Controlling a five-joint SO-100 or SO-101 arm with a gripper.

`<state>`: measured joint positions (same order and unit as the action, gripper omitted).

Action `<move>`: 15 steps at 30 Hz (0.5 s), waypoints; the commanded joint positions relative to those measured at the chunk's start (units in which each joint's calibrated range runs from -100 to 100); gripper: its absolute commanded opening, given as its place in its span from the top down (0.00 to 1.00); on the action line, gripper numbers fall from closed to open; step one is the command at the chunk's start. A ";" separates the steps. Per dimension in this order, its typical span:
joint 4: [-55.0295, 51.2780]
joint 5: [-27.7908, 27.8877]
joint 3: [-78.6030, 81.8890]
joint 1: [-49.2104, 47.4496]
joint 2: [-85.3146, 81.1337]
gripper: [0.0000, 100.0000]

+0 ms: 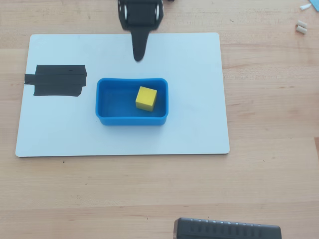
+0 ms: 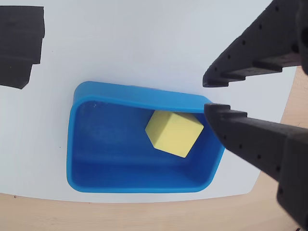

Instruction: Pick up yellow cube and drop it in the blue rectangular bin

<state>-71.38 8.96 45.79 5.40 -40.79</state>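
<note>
The yellow cube (image 1: 146,98) lies inside the blue rectangular bin (image 1: 106,102), toward its right half in the overhead view. The wrist view shows the cube (image 2: 174,133) resting tilted on the floor of the bin (image 2: 103,144). My gripper (image 1: 138,54) is at the top of the overhead view, above the far side of the bin and apart from it. In the wrist view the gripper (image 2: 206,95) enters from the right with a narrow gap between its black fingers (image 2: 250,48). It is empty.
The bin stands on a white board (image 1: 199,124) on a wooden table. A black tape patch (image 1: 57,79) lies on the board's left side. A black object (image 1: 227,230) sits at the table's near edge. Small white bits (image 1: 301,27) lie at the top right.
</note>
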 commanded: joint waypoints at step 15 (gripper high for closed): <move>10.44 -0.29 38.84 -3.00 -39.80 1.00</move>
<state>-62.10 8.96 80.06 3.49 -71.95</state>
